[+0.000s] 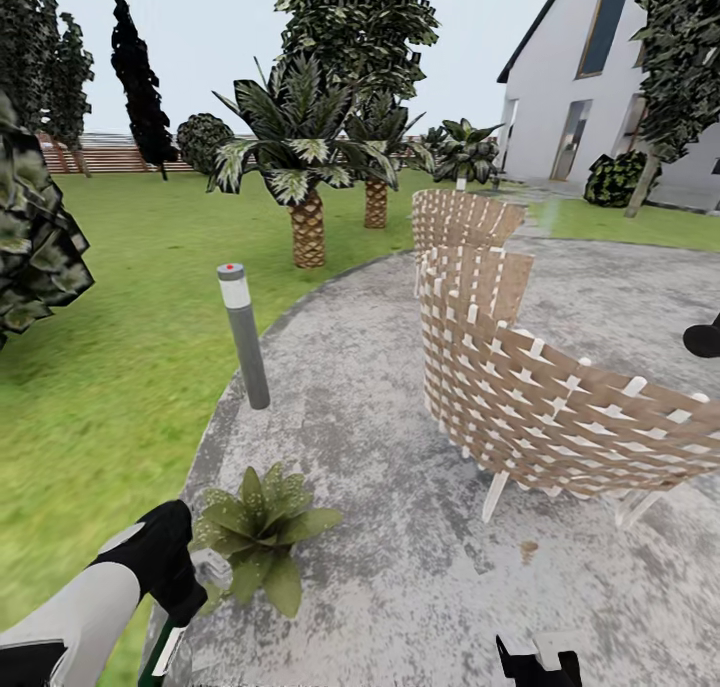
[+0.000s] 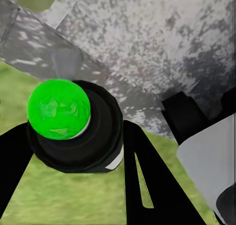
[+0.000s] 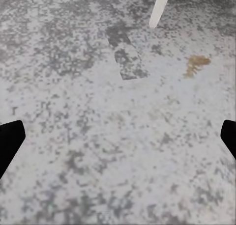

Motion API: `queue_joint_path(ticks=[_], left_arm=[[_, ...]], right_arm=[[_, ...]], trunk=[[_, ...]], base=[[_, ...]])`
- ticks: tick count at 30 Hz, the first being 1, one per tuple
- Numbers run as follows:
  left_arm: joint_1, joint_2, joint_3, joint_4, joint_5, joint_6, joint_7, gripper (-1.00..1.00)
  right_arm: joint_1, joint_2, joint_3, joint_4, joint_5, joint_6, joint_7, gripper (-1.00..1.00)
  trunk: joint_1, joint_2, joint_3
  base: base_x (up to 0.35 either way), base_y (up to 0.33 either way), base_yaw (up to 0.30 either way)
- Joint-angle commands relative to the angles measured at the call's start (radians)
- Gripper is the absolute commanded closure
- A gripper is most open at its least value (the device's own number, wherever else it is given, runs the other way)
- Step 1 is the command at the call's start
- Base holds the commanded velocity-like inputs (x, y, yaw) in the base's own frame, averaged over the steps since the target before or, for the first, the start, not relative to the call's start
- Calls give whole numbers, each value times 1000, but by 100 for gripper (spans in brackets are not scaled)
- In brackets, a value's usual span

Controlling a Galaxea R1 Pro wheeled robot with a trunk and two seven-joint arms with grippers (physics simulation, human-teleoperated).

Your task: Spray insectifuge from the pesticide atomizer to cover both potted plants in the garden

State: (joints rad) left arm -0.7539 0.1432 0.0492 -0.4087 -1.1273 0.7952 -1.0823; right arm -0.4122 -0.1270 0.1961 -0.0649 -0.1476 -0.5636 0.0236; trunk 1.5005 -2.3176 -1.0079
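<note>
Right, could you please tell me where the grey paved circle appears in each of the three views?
Head view: the paved circle spreads over the centre and right, with grass along its left edge.
Left wrist view: it lies beyond the pesticide atomizer, next to grass.
Right wrist view: it is the ground under the right gripper.
Shared landmark: the brown stain by the white chair leg, also in the right wrist view.
</note>
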Motion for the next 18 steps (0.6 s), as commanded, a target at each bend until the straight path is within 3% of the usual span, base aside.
queue_joint_path(ticks=[1,3,6,8,9,10,11,14,18], left_arm=[[-5,-5,4,-2,-8,7,-9,100],[-36,-19,1,-3,-14,10,-12,100],[-136,-35,0,8,-76,14,-47,100],[-171,-54,0,8,-134,15,-98,100],[-198,-79,0,2,-210,18,-154,100],[-220,-94,1,0,-262,37,-193,100],[-233,-101,1,0,-293,59,-220,100],[-246,-103,0,-1,-326,86,-260,100],[-243,-89,-2,-1,-331,86,-265,100]], right_arm=[[0,0,8,0,-10,-3,2,-100],[0,0,8,0,-10,-3,2,-100],[0,0,8,1,-10,-2,2,-100],[0,0,8,1,-10,-2,2,-100],[0,0,8,0,-10,-2,2,-100],[0,0,8,1,-10,-2,2,-100],[0,0,8,1,-10,-2,2,-100],[0,0,8,1,-10,-2,2,-100],[0,0,8,1,-10,-2,2,-100]], trunk=[[0,0,-1],[0,0,-1],[0,0,-1],[0,0,-1],[0,0,-1],[0,0,-1],[0,0,-1],[0,0,-1],[0,0,-1]], base=[[-3,-20,105],[-1,-8,41],[0,-1,7],[0,0,1],[0,0,0],[0,0,0],[0,0,0],[0,0,0],[0,0,110]])
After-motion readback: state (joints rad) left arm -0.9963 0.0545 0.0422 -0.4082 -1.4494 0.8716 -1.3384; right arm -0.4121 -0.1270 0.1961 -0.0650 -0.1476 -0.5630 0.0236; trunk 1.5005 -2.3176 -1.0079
